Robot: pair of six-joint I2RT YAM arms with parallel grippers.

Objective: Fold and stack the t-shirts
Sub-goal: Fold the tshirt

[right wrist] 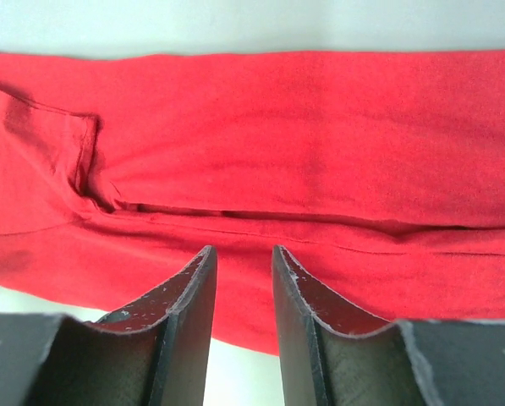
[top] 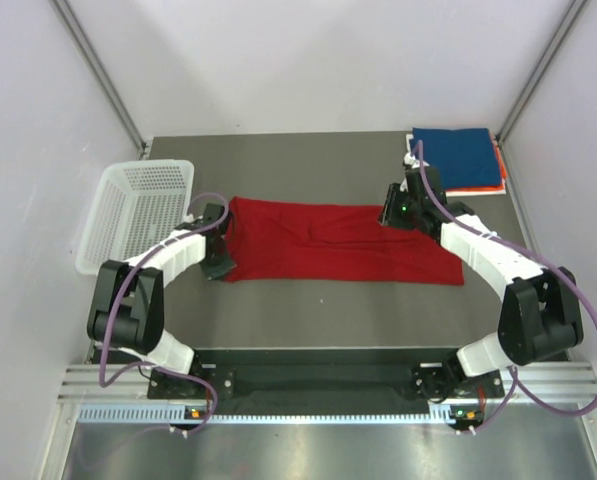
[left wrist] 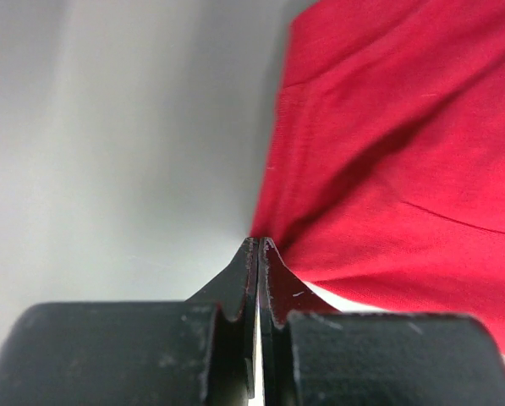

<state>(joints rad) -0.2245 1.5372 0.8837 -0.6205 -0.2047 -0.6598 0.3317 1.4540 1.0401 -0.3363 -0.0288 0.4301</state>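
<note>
The bright red t-shirt [top: 338, 243] lies as a long strip across the middle of the table. My left gripper [top: 218, 264] is at its near left corner. In the left wrist view the jaws [left wrist: 259, 243] are shut, with the red cloth [left wrist: 404, 152] pulled to a point at their tips. My right gripper [top: 396, 212] is over the shirt's far edge towards the right. In the right wrist view it [right wrist: 244, 251] is open by a narrow gap above the red cloth [right wrist: 303, 144], holding nothing. A folded dark blue t-shirt [top: 460, 155] tops a stack with orange [top: 500, 172] and white layers at the back right.
A white mesh basket [top: 138, 210] stands at the left edge of the table, just beyond my left arm. The grey table [top: 308, 320] is bounded by white walls on three sides. The stack sits close to the right wall.
</note>
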